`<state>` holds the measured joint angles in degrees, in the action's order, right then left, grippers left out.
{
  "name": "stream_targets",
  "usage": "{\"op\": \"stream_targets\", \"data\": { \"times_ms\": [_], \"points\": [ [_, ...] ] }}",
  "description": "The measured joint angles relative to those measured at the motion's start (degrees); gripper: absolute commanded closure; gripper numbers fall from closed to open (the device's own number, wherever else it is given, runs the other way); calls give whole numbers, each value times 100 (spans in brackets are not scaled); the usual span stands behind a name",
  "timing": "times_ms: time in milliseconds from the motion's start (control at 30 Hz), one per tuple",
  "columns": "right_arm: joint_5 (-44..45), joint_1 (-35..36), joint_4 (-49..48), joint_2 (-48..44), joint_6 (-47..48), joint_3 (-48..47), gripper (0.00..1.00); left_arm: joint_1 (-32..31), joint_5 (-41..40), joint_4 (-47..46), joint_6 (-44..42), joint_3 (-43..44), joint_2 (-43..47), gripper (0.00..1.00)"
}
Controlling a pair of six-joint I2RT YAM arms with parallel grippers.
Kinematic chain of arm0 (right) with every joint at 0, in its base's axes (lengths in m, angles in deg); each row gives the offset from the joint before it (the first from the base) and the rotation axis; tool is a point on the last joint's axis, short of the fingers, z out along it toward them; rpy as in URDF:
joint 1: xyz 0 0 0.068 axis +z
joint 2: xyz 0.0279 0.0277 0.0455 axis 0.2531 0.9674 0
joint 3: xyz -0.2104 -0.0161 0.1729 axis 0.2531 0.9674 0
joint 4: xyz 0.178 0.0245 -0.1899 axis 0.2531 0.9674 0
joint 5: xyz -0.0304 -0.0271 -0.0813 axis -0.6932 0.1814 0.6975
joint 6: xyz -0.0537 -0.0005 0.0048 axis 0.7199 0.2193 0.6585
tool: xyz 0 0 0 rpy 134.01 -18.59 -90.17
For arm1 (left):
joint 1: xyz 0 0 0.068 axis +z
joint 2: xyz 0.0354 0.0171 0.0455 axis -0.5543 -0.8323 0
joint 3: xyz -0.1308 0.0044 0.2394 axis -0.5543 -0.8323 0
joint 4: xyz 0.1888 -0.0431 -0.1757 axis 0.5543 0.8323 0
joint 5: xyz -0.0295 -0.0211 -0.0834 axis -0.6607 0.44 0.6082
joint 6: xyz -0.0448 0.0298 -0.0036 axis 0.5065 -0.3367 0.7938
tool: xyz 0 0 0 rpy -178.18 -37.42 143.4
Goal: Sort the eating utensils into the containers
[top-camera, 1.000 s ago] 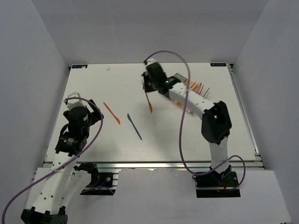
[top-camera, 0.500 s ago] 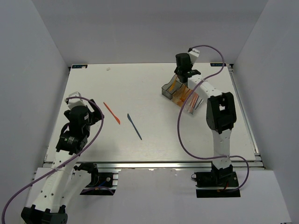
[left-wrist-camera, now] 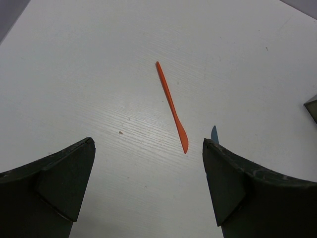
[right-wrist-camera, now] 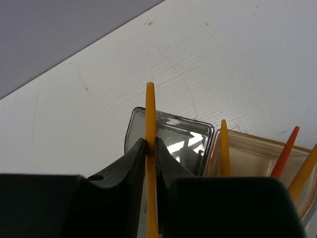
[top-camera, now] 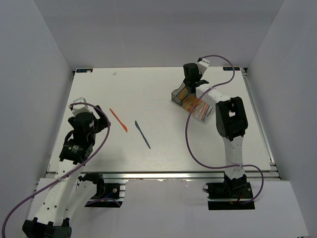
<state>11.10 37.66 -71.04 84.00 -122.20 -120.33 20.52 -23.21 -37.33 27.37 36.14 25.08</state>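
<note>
My right gripper (right-wrist-camera: 150,141) is shut on an orange utensil (right-wrist-camera: 150,104), held upright over the smoky dark grey bin (right-wrist-camera: 171,119). Beside it the orange bin (right-wrist-camera: 247,148) holds several orange utensils (right-wrist-camera: 224,148). From above, the right gripper (top-camera: 189,82) hovers at the far end of the row of containers (top-camera: 194,103). An orange knife (top-camera: 118,120) and a dark blue utensil (top-camera: 142,134) lie flat on the table. My left gripper (left-wrist-camera: 148,148) stands wide open with nothing between its fingers, just short of the orange knife (left-wrist-camera: 172,106) and the blue utensil's tip (left-wrist-camera: 214,134).
The white table (top-camera: 148,89) is walled by grey panels at the back and both sides. A purple cable (top-camera: 218,59) loops above the right arm. The clear bin (top-camera: 205,113) lies nearest the right arm's elbow.
The right arm swung from mid-table to the far right, carrying the orange utensil to the containers, then shifted slightly left over the dark grey bin. The left arm stayed still.
</note>
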Motion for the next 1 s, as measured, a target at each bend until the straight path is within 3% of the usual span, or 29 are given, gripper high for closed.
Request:
{"op": "stream_targets", "data": {
  "times_ms": [200, 267, 367, 600, 633, 667, 767, 900, 1000],
  "points": [
    [-48, 0, -42, 0, 37, 79, 75, 0, 9, -13, -7, 0, 0, 2],
    [-85, -2, -26, 0, 83, 37, 63, 0, 9, -13, -13, 0, 0, 2],
    [-127, 0, 33, 2, 109, -111, 56, 0, 9, -13, -15, 0, 0, 2],
    [-568, 22, 201, -76, 321, -225, 53, 0, 9, -13, -15, 0, 2, 2],
    [-752, 42, 256, -116, 420, -225, 46, 0, 9, -13, -15, 0, 0, 2],
    [-977, 87, 317, -160, 560, -225, 31, 0, 9, -11, -15, 0, 0, 2],
    [-1388, 490, 730, -354, 1049, -225, 11, 0, -4, -9, -13, 0, 2, 2],
    [-1576, 1609, 1309, -549, 1552, -214, 12, 0, -229, 46, 52, 0, 2, 2],
    [-1731, 2555, 1698, -570, 1751, -151, 20, 0, -498, 118, 129, 0, 2, 2]
  ]
}}
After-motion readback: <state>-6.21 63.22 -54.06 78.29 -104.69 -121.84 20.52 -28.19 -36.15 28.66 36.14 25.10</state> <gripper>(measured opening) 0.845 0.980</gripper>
